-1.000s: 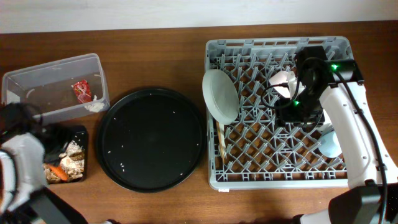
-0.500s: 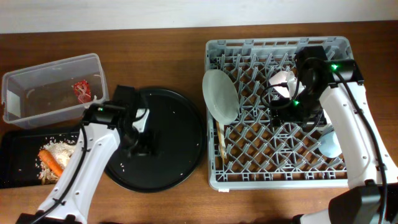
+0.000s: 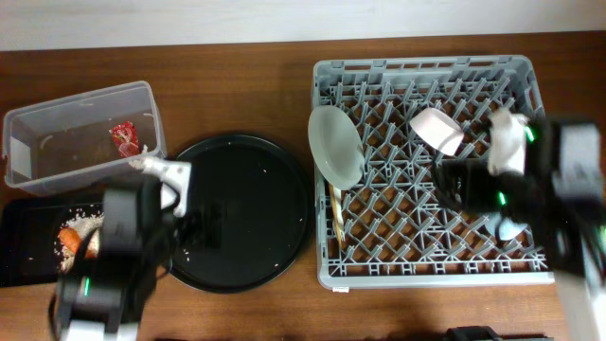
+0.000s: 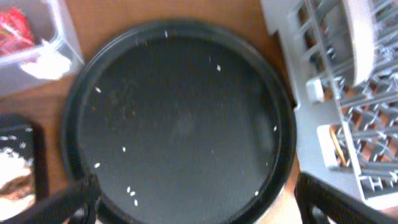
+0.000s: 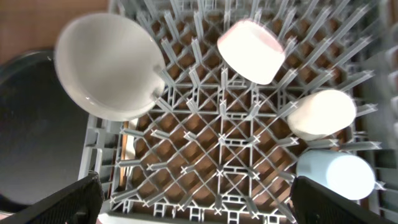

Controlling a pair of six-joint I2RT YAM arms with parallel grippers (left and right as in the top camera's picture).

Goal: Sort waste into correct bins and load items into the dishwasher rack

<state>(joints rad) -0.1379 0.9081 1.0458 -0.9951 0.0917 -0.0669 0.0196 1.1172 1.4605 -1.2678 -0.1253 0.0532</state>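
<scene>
While holding left hand point(image 4: 198, 204) and right hand point(image 5: 196, 200) spread and empty, judge dishwasher rack point(image 3: 379, 66) loading near complete; scan round black tray point(image 3: 256, 218) for leftovers.

Left arm point(image 3: 125, 227): black housing, white end sections, one green light recorded. Right arm point(image 3: 568, 180): black and white shells, green lights recorded, outline blurred. Fingers point(image 4: 341, 200): matte black, tapered.

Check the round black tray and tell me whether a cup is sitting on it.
No: the round black tray holds nothing but a few scattered white grains.
</scene>
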